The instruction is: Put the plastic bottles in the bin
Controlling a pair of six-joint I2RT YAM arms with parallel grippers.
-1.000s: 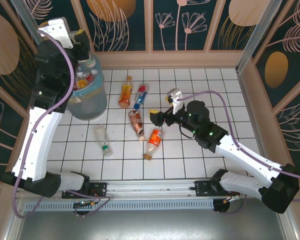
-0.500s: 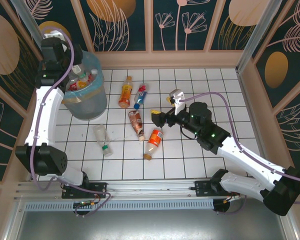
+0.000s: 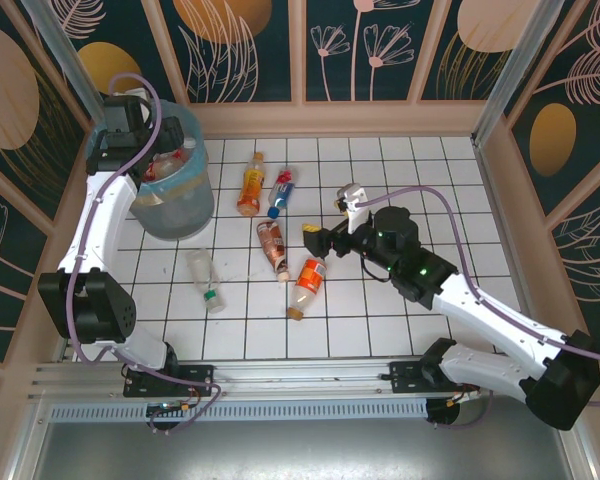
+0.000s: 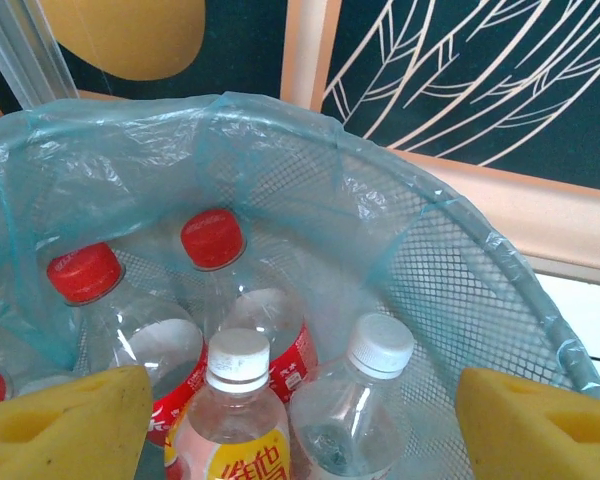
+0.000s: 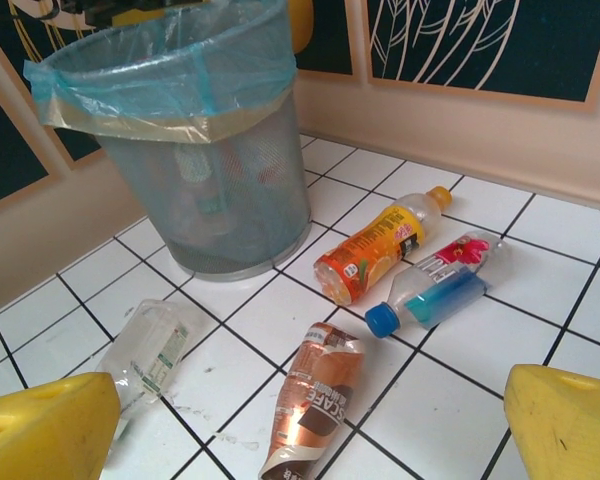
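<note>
My left pincer [image 4: 300, 420]: fingers apart, empty, directly above the bin [image 4: 450, 270]; plastic bottles [image 4: 242, 395] lie inside. My right pincer [image 5: 305, 430]: apart, over the middle of the floor, facing the crushed brown bottle [image 5: 315, 400]. Assessment: light, thin-walled, springy, slippery; take hold across mid-body.

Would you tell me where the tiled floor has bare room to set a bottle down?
Bare tiles lie in the far right corner, between the back wall and the right arm, and along the near edge in front of the clear bottle. Crowded: the middle, between the bin and the right claw, where five bottles lie.
</note>
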